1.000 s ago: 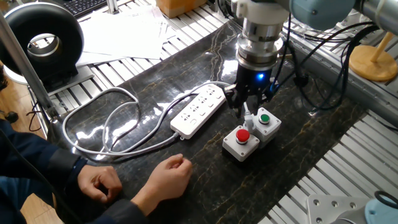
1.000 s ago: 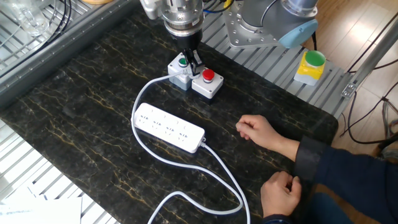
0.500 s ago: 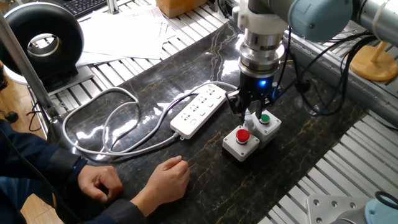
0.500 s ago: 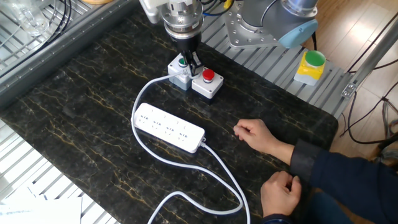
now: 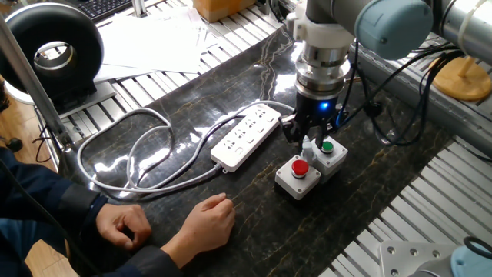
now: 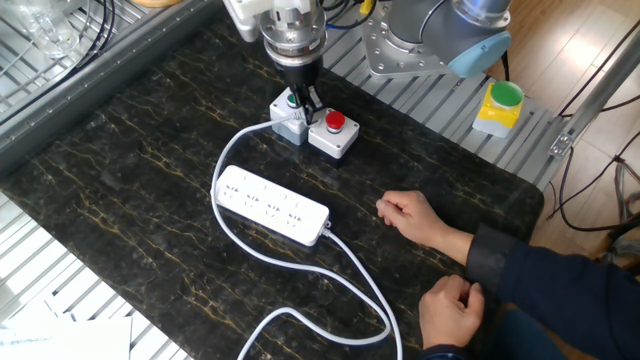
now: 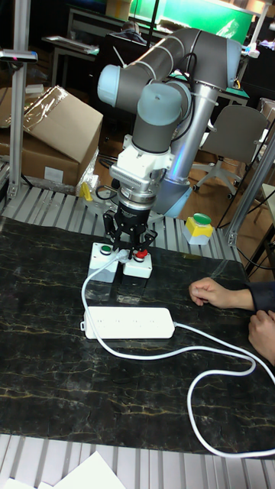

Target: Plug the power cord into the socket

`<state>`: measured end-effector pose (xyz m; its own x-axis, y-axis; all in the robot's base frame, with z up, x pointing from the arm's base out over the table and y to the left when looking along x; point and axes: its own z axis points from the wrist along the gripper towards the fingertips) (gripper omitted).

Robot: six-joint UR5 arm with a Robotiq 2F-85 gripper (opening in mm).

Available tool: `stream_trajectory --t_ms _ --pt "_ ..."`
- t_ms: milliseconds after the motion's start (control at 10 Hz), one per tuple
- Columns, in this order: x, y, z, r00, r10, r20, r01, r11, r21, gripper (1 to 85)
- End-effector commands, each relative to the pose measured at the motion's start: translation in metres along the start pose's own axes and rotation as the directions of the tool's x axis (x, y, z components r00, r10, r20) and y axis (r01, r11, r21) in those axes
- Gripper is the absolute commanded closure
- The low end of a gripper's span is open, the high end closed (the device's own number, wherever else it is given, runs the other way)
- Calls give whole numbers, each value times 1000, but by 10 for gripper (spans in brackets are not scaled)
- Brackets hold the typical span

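The white power strip [image 5: 246,137] [image 6: 272,207] [image 7: 128,322] lies flat on the dark marble-patterned table, its socket slots facing up. The pale power cord [image 5: 127,150] [image 6: 360,285] [image 7: 214,355] lies in loose loops. One end curves past the strip's end up to my gripper [image 5: 307,141] [image 6: 303,102] [image 7: 127,256]. The gripper is not yet shut on the cord's small white plug [image 5: 307,146], which is mostly hidden between the fingers. It rests on the two push-button boxes, a short way from the strip and clear of its outlets.
A grey box with a red button [image 5: 298,175] [image 6: 333,133] and one with a green button [image 5: 329,150] [image 6: 288,110] sit right under the gripper. A person's hands [image 5: 207,219] [image 6: 415,215] rest on the table near the strip. A black ring lamp [image 5: 54,54] stands at the far left.
The gripper has shifted very slightly down and sideways over the button boxes with the plug not yet held. The person's hand moved a little. The strip and cord loops stayed put.
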<state>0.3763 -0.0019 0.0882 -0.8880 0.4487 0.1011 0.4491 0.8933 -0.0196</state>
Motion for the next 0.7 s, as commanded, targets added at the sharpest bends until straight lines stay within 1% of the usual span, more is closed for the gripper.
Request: stream_trajectory --t_ms 0,300,600 --pt "1 -1 1 1000 17 -4 -17 1000 8 413" --pt "0 -1 2 999 43 -7 -43 999 9 417" --pt "-1 2 5 999 48 -2 -48 999 7 417"
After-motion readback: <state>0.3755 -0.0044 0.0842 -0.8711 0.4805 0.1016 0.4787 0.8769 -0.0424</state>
